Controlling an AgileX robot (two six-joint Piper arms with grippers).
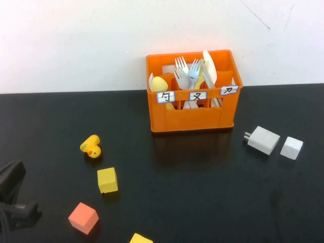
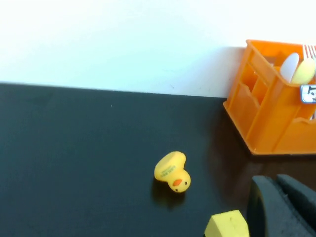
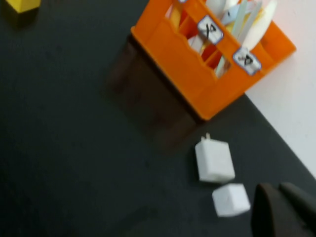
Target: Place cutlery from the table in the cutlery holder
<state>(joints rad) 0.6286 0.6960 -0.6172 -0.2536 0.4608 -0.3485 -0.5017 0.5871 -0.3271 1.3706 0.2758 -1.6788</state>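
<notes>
High view shows the cutlery holder standing upright at the rear of the counter, close to the white wall, with the yellow spoon in its left compartment and the light blue fork among white forks in the middle one; the grey fork cannot be picked out. No cutlery lies loose on the counter, so the task appears complete or nearly so. The left gripper sits clenched and empty at the near left edge, near the orange cube and well apart from the holder. The right gripper is outside the high view; the right wrist view places it clenched and empty, near the white cube and the white charger. Risk: a low sweep by either arm could push the cubes, the charger or the rubber duck, or tip the holder. Open room lies across the centre and near right of the counter.
</notes>
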